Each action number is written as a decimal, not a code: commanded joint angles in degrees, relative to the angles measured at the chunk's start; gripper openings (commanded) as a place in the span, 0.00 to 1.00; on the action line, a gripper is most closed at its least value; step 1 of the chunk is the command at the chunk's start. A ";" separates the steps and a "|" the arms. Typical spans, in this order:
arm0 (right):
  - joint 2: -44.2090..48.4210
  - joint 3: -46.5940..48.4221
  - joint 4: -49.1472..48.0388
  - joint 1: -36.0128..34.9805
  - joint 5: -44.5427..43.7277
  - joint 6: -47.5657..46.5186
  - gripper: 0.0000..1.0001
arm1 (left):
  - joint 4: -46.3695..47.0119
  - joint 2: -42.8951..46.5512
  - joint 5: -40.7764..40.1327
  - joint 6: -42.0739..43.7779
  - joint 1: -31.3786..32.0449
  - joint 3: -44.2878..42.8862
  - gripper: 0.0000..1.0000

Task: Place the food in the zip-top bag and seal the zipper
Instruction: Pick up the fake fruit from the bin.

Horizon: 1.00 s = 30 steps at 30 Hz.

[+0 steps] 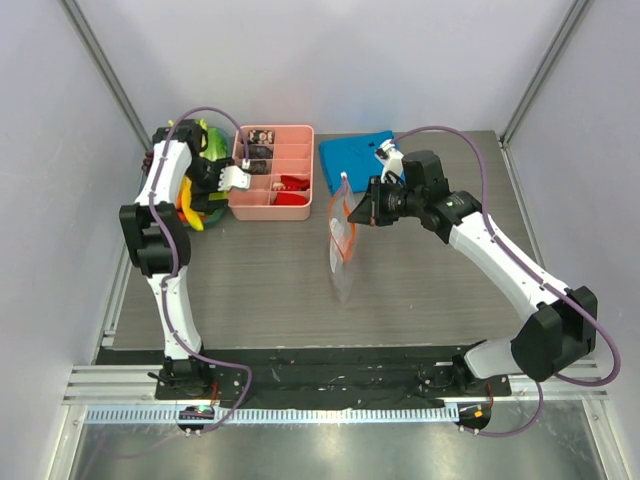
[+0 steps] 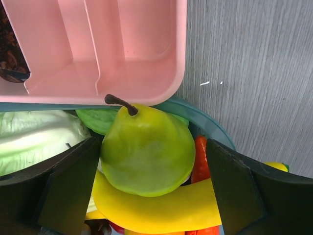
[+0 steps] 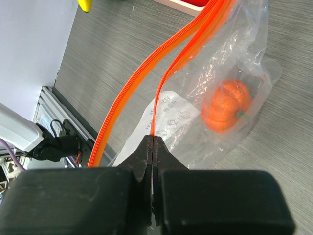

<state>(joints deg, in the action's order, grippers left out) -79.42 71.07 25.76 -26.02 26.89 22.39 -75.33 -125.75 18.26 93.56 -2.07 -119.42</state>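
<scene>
The food lies heaped in a teal bowl (image 2: 215, 127) at the table's left (image 1: 196, 205). On top are a green pear (image 2: 146, 152), a yellow banana (image 2: 161, 210), leafy greens (image 2: 39, 137) and an orange piece (image 2: 200, 159). My left gripper (image 2: 154, 183) (image 1: 232, 180) is open, one finger on each side of the pear, the right one clear of it. My right gripper (image 3: 153, 147) (image 1: 358, 215) is shut on one lip of the zipper (image 3: 142, 83). It holds the clear zip-top bag (image 1: 343, 240) hanging, mouth gaping. An orange pumpkin-like toy (image 3: 226, 106) sits inside.
A pink compartment tray (image 1: 272, 172) (image 2: 122, 49) stands right beside the bowl, the pear's stem in front of its rim. A folded blue cloth (image 1: 352, 152) lies at the back, behind the bag. Grey walls close off both sides.
</scene>
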 commanded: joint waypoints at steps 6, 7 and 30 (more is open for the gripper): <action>-0.21 2.50 -1.50 0.36 -0.26 -0.24 0.01 | 1.06 2.26 2.30 -0.04 -0.31 0.06 0.67; -0.30 2.41 -1.50 0.36 -0.26 -0.42 0.01 | 1.06 3.22 2.65 -0.83 -0.39 0.06 0.60; -7.15 6.88 -5.72 -1.75 2.90 3.53 0.01 | 19.74 27.54 33.24 -62.91 8.29 1.35 0.50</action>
<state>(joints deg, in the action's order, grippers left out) -84.60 73.45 23.77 -26.24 28.32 24.23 -70.63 -107.70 39.64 60.69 1.10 -121.78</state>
